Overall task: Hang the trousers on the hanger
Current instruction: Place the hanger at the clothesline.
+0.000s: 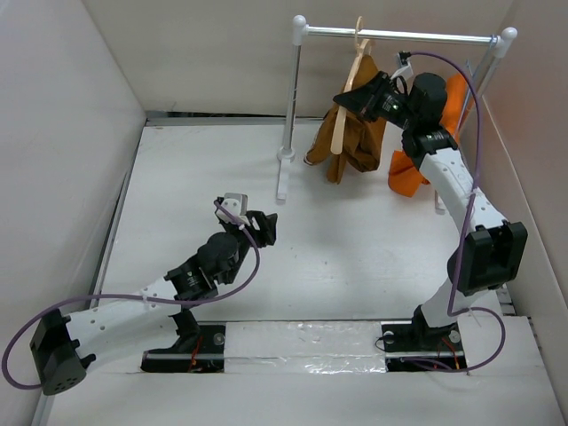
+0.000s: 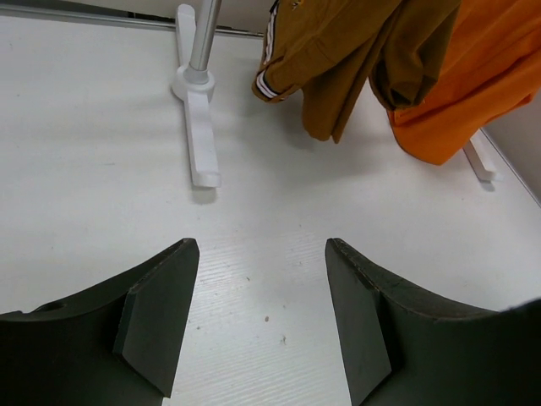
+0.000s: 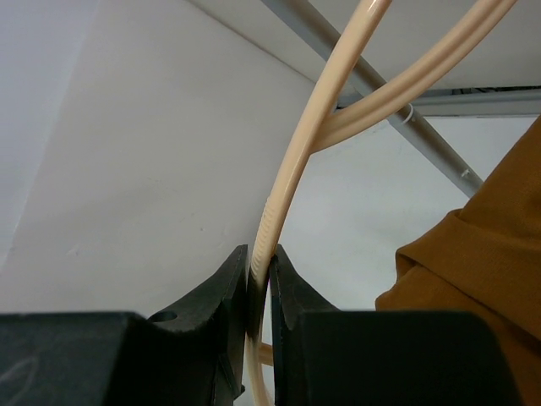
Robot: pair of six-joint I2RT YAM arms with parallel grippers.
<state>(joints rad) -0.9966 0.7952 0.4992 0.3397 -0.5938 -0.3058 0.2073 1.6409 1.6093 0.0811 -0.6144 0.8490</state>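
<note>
Starting at the bottom of the overhead view, the left gripper [image 1: 253, 226] hangs well above the white table [image 1: 355, 248], left of centre. Its own camera shows the two dark fingers [image 2: 156, 313] spread wide with only bare tabletop between them.

Further back, in the upper right of the overhead view, stands a white clothes rack [image 1: 291, 89]. The right gripper [image 1: 355, 96] reaches up to the hanger [image 1: 341, 135], which hangs by its hook from the rail [image 1: 426, 37]. In the right wrist view the jaws are pressed together on one pale curved arm of the hanger [image 3: 287, 186], just below a short ribbed patch.

The trousers [image 1: 364, 142] hang in rust-brown folds from the hanger, just beside the gripper. The striped waistband shows at the top of the left wrist view, clear of the table. Whether the cloth lies securely over the wood is hidden. Behind them, at the far right, an orange garment [image 1: 406, 173] droops from the same rack.

The trousers look soft, limp and light, so they will likely sag and follow any pull. On smooth wood they could slip off if one side hangs longer. The thicker waistband or a bunched fold seems the best place to grasp them. The hanger looks stiff and light and is free to swing on its thin hook, so gripping its arm near the ribbed patch should steady it.
</note>
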